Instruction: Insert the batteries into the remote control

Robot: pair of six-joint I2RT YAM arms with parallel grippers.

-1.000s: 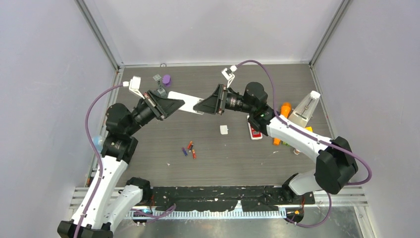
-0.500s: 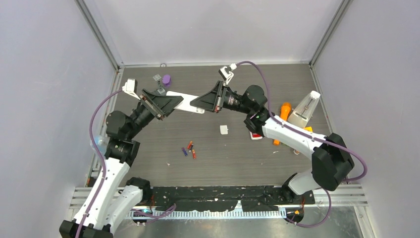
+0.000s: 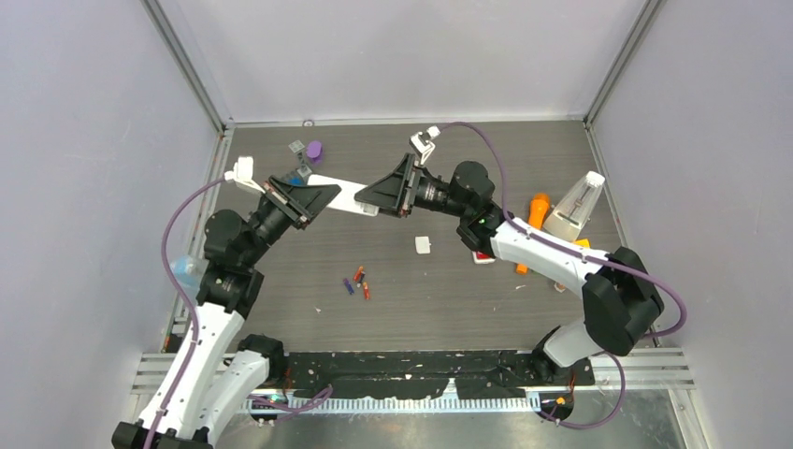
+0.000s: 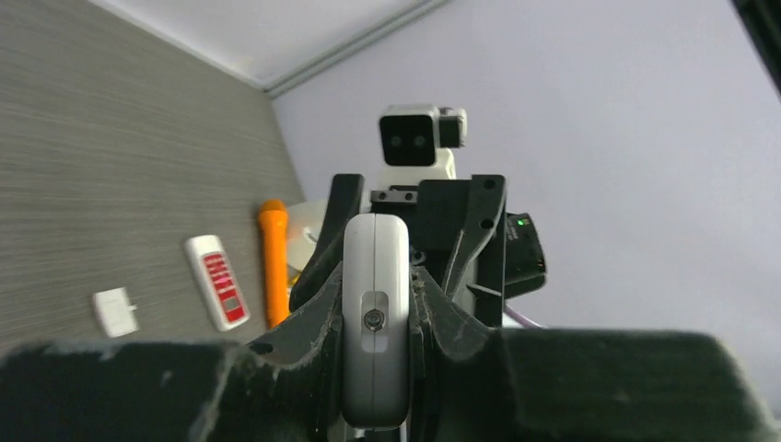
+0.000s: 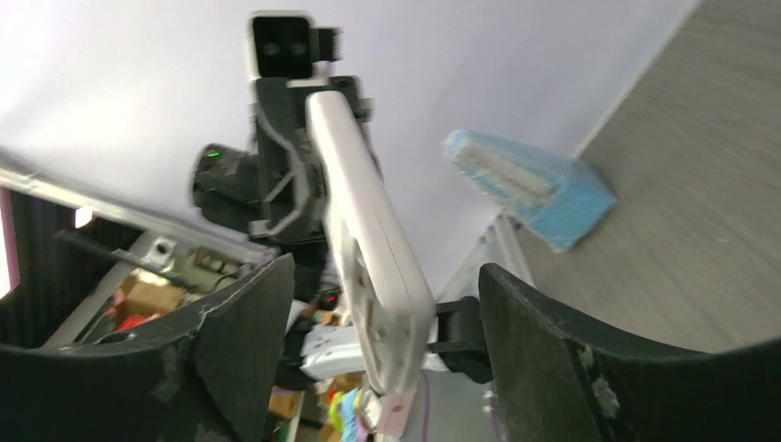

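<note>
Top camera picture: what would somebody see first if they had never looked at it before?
A white remote held up over the far middle of the table: the left gripper is shut on one end, and the right gripper has its jaws open around the other end. Then the tiny red and blue batteries, lying loose in a little cluster near the table's middle.

Before you, the long white remote control [image 3: 342,193] is held up off the tabletop [image 3: 281,299] at far centre; small red-orange and blue-purple batteries [image 3: 356,282] lie clustered below, nearer.
</note>
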